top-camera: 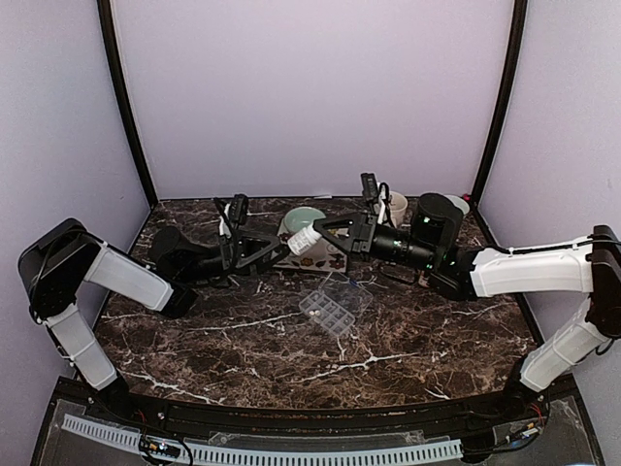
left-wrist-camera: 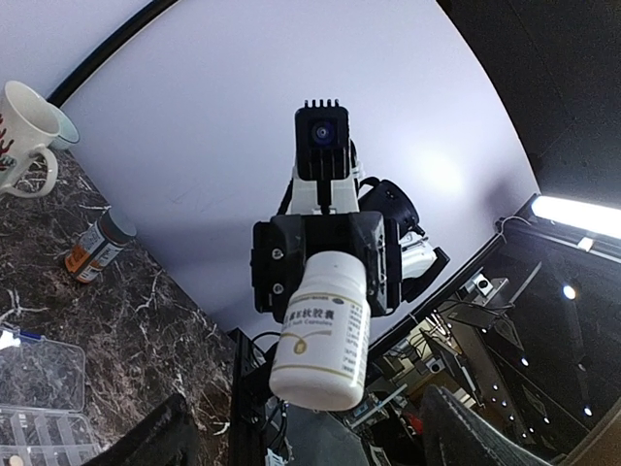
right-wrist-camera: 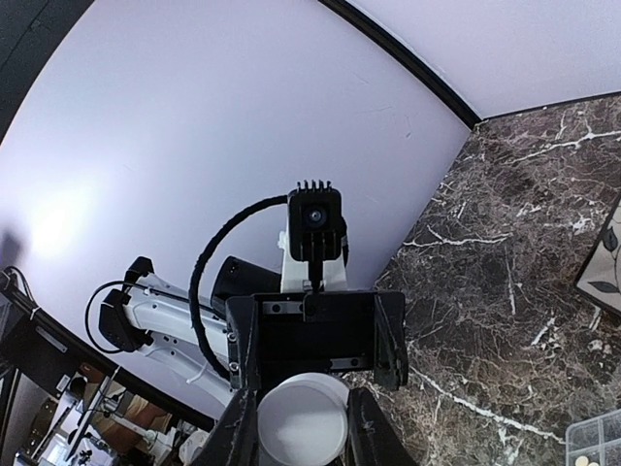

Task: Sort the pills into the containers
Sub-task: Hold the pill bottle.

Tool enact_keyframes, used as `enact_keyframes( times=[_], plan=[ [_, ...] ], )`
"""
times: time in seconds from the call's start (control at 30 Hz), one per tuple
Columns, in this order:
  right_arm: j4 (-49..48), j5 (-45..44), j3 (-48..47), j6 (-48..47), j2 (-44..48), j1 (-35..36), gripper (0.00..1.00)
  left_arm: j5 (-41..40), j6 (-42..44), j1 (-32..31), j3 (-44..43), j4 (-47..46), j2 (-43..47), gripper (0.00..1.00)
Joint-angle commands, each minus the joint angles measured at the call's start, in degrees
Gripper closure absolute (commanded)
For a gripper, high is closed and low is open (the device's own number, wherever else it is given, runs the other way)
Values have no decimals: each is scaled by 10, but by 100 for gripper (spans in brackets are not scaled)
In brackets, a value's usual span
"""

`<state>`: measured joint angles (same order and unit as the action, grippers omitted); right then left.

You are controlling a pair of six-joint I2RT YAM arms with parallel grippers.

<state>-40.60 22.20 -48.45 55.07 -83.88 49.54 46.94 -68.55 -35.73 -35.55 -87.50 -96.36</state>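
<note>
Desk (top-camera: 194, 349): dark veined marble, with both arms reaching in from the near edge.
Box (top-camera: 330, 313): clear plastic, mid-desk, lid open toward the back; it sits nearer than both sets of jaws.
Pills (top-camera: 312, 313): whitish specks in the compartments (top-camera: 335, 318) at the box's left end.
Right jaws: pinching the white bottle (top-camera: 304, 240) by one end, holding it sideways off the desk between the two arms.
Left jaws: spread wide, with fingers (left-wrist-camera: 155, 437) on either side of the white bottle's free end and apart from it.
Mat (top-camera: 330, 260): leaf-patterned, just behind the box.
Bowl (top-camera: 306, 216): pale green, at the mat's far side.
Mug (top-camera: 396, 206): white, near the back wall, right of the bowl.
Orange bottle (left-wrist-camera: 97, 248): grey-capped, near the mug.
</note>
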Motion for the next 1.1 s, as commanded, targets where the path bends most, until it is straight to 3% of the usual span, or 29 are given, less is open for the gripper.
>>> enact_keyframes(
  times=[0.0, 1.07],
  plan=[
    [-54, 8, 5, 17, -2, -4, 100, 12, -4, -18, -17, -43, 2, 18],
    [-139, 15, 16, 60, -45, -7, 100, -40, 25, -49, -41, -15, -8, 31]
  ],
)
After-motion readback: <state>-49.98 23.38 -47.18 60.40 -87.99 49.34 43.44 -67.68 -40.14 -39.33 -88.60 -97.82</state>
